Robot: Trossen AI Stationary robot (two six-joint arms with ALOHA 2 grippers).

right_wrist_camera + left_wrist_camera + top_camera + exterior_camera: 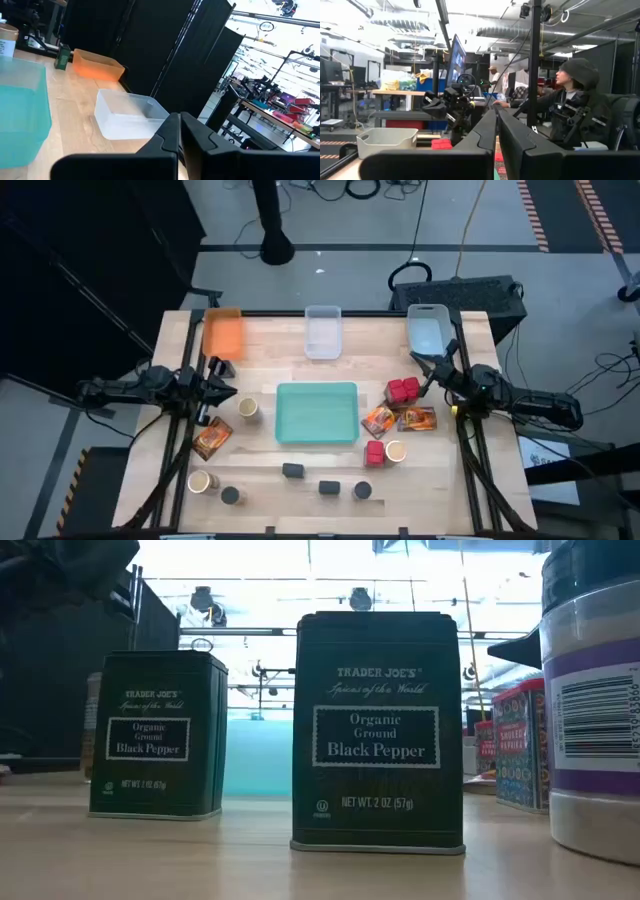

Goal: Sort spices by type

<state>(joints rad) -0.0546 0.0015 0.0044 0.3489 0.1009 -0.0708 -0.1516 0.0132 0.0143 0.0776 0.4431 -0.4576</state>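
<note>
The left gripper (225,389) is held clenched on nothing above the table's (262,340) left side. An orange-red packet (211,438) and a tan jar (248,408) are found just beside it, with the teal tray (316,412) farther toward the middle. The right gripper (424,364) is likewise clenched and empty, just beside the red cubes (403,389), with two more packets (398,419) near it. Dark jars and blocks (328,488) are lined along the front edge, well apart from both claws.
</note>
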